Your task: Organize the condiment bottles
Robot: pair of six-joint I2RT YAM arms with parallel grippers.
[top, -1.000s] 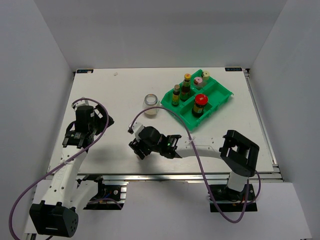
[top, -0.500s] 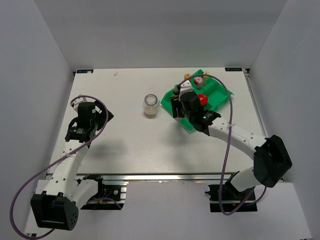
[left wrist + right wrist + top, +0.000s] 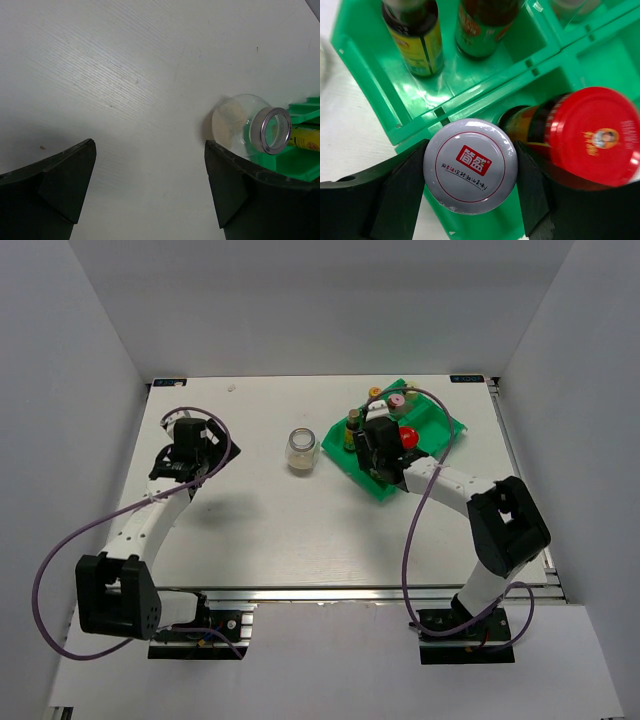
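Printed on the lid of the silver-lidded jar (image 3: 470,165), lower centre of the right wrist view: two white Chinese characters in a red block, small, mostly black characters beneath; on the red-lidded dark jar (image 3: 592,135), right, a gold emblem, unreadable

Bright, even light from overhead washes the white surface (image 3: 260,530), leaving only soft, faint shadows beside the left arm (image 3: 145,520). Glare shines on the green tray (image 3: 445,85) floor, and the red lid (image 3: 592,135) looks blurred.
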